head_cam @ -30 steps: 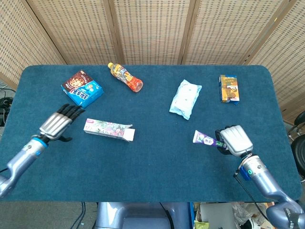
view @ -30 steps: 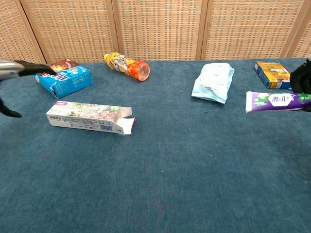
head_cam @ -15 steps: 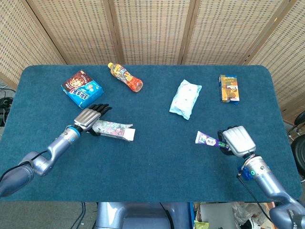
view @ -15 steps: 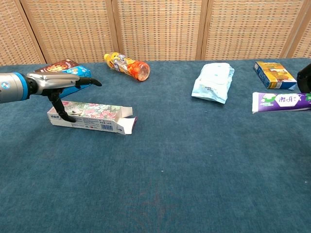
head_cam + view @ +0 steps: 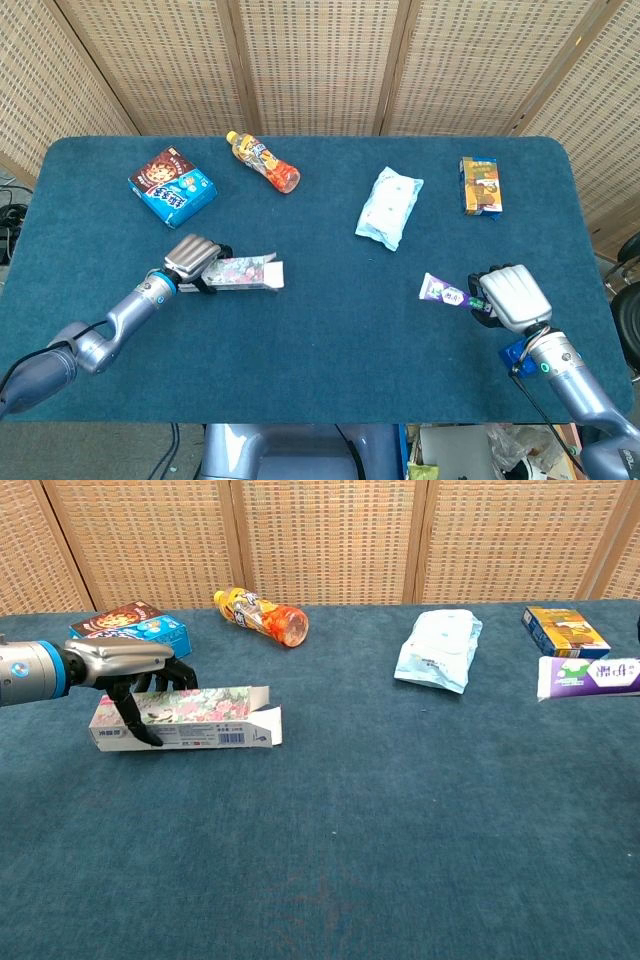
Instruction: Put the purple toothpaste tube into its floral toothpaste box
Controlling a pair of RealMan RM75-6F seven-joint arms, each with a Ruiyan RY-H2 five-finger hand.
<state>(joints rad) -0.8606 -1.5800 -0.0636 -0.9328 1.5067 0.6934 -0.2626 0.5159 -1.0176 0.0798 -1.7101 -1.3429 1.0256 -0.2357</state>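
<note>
Over the table's right side, the right hand clamps the purple toothpaste tube. Well left of the tube, the left hand grips the floral toothpaste box. Its open flap could snag the tube's tip.

Left robot hand grips the floral box (flap open rightward).

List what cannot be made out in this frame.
- Right hand: cut off by the chest view's right edge; its palm-side grip on the toothpaste tube is hidden in the head view.
- Floral box: inside of its open end unseen.
- Labels on the orange bottle: too small.
</note>
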